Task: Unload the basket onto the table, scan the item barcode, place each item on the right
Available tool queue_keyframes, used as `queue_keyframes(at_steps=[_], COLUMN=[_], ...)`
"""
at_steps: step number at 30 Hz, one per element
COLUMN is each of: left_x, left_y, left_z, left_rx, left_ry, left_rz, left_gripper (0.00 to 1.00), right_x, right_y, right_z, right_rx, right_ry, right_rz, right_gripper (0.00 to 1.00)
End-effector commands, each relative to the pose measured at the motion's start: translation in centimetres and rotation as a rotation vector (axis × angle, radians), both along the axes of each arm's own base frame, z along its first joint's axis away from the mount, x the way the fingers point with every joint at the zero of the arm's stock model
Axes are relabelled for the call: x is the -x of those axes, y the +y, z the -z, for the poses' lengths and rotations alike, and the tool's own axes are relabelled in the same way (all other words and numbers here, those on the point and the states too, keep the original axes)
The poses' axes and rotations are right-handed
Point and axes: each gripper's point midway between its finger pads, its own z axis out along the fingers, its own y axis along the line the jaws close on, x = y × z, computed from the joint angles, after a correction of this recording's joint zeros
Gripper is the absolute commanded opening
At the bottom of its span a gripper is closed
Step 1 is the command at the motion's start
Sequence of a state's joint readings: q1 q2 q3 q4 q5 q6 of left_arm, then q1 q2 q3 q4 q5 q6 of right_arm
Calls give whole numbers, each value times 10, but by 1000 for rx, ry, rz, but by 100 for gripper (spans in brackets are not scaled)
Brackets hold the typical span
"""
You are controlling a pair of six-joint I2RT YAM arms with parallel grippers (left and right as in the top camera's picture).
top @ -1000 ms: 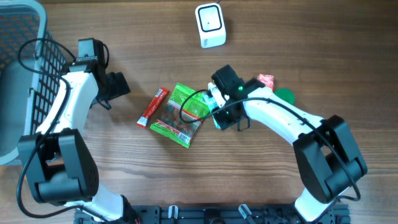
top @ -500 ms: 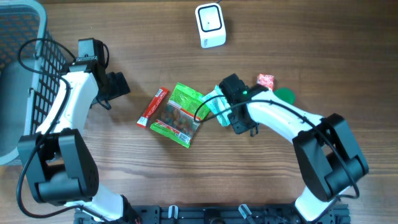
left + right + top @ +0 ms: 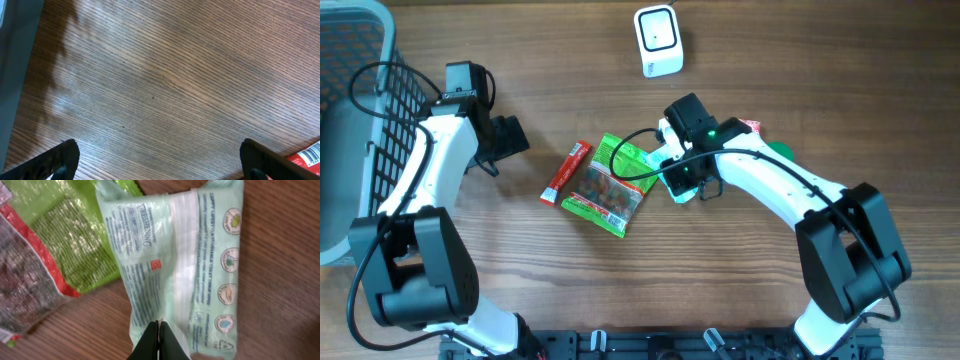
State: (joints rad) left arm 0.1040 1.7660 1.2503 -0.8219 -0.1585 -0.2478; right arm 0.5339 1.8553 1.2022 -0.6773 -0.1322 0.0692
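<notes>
Overhead: right pincer [image 3: 682, 180] shut just above a pale mint-green plastic wipes pack [image 3: 678, 193]

Overhead view puts the wipes pack just to the 3 o'clock side of the wooden desk's [image 3: 820, 60] centre. In the right wrist view the black fingertips [image 3: 151, 339] meet over the pack's [image 3: 175, 265] near edge, with its printed side facing the camera. A green foil snack bag with a red border [image 3: 610, 180] lies just beside the pack at 9 o'clock, and a red stick sachet [image 3: 566, 172] lies beyond it. A white box-shaped scanner [image 3: 657, 40] stands at 12 o'clock, well apart. The left pincer [image 3: 510, 137] hangs released, jaws wide, near the grey wire basket [image 3: 360, 120] at 9 o'clock.
</notes>
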Motion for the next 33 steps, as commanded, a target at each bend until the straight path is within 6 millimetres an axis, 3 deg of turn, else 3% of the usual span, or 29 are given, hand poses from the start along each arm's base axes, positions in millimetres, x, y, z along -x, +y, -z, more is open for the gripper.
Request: queue_keyframes(at_steps=[1, 4, 7, 11, 13, 14, 16, 21, 23, 25, 26, 28, 30, 31, 32, 33], left_x=[-5, -5, -5, -5, -5, -5, -5, -5, -5, -5, -5, -5, -5, -5, -5, -5], left_y=[1, 1, 1, 1, 1, 1, 1, 1, 1, 1, 1, 1, 1, 1, 1, 1], left_z=[-10, -10, -10, -10, -10, -10, -10, -10, -10, -10, -10, -10, -10, -10, -10, -10], left_rx=[0, 0, 0, 0, 0, 0, 0, 0, 0, 0, 0, 0, 0, 0, 0, 0], left_ry=[-29, -29, -29, -29, -29, -29, -29, -29, -29, -29, -29, -29, -29, -29, -29, -29], left_rz=[5, 5, 5, 5, 5, 4, 5, 5, 5, 5, 5, 5, 5, 5, 5, 5], left_gripper=[100, 100, 100, 100, 100, 100, 100, 100, 100, 100, 100, 100, 100, 100, 100, 100], right_x=[7, 11, 32, 53, 59, 61, 61, 62, 60, 51, 41, 27, 22, 22, 24, 25], right_y=[2, 2, 12, 3, -1, -6, -6, -7, -6, 1, 7, 15, 17, 17, 18, 17], right_z=[18, 24, 32, 56, 64, 66, 66, 67, 64, 49, 32, 6, -15, -17, -17, -16], right_rx=[-15, -21, -94, -93, -88, -68, -66, -63, -66, -83, -94, -110, -119, -120, -122, -119], right_ry=[20, 25, 96, 137, 135, 139, 139, 145, 140, 130, 107, 62, 44, 45, 54, 61], right_rz=[-22, -25, -57, -32, -31, -26, -25, -25, -27, -31, -43, -59, -58, -58, -58, -57], right_gripper=[4, 4, 4, 6, 13, 35, 50, 44, 48, 51, 51, 51, 33, 14, 4, 4])
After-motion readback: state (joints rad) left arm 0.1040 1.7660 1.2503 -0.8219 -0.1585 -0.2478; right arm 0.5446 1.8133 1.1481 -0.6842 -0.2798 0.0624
